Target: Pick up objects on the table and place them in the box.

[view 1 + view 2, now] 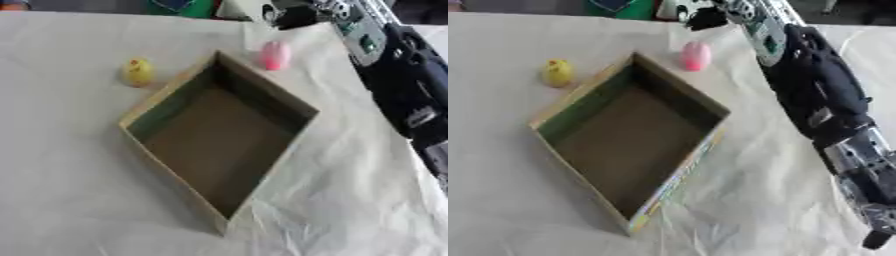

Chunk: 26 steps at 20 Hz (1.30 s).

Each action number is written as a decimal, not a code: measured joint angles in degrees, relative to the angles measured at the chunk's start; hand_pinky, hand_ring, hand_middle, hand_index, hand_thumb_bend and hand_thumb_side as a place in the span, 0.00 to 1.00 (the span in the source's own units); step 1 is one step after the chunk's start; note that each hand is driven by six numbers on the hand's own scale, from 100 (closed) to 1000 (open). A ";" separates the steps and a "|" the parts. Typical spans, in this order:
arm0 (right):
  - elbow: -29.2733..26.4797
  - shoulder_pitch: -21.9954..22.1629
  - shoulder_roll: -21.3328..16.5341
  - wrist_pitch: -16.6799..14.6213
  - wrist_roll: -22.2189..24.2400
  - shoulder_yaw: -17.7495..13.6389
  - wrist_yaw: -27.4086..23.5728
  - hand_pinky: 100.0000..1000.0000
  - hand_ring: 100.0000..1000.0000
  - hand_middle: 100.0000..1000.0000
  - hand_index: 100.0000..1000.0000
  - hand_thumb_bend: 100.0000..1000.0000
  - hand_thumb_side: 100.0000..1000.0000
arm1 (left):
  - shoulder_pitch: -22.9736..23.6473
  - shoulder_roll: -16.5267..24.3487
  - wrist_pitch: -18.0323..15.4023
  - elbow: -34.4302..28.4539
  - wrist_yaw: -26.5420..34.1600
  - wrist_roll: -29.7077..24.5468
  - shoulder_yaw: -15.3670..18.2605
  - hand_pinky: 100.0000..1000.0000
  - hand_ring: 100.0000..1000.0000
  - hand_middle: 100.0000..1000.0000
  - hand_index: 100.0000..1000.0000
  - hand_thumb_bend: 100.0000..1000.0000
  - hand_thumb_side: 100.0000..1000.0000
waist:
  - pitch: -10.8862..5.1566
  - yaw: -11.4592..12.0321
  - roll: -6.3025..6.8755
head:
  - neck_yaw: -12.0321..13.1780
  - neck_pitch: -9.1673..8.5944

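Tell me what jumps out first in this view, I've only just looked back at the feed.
The open cardboard box sits mid-table, turned cornerwise, with nothing visible inside. Two small toys lie outside it on the white cloth: a yellow one off its far left wall and a pink one just beyond its far corner. The robot's right arm stretches along the right side toward the far edge, where its hand shows only as a dark shape past the pink toy.

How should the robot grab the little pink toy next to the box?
Probably around its rounded middle, coming down from above with the right hand, which is nearest. The pink toy stands upright beside the box wall's far corner, so its far side and top are free.
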 measured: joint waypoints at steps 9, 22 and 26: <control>2.61 0.45 -0.24 -0.10 3.69 -0.61 4.64 0.79 0.83 0.77 1.00 0.00 0.60 | -0.01 -0.01 0.06 0.00 0.00 -0.08 -0.01 0.39 0.52 0.53 0.72 0.00 1.00 | 0.23 0.17 0.02 | 0.28 -0.46; 4.46 1.26 -0.24 0.20 6.78 -1.04 7.34 0.78 0.82 0.81 1.00 0.00 0.62 | -0.18 -0.48 0.10 0.00 0.00 -0.47 -0.32 0.39 0.52 0.52 0.72 0.00 1.00 | 1.09 0.47 0.08 | 0.31 -0.99; 5.68 1.35 -0.24 0.35 6.33 -1.58 8.37 0.79 0.83 0.81 1.00 0.00 0.69 | -0.24 -0.50 0.20 0.00 -0.03 -0.78 -0.32 0.39 0.52 0.52 0.72 0.00 1.00 | 1.31 0.48 0.08 | 0.36 -1.01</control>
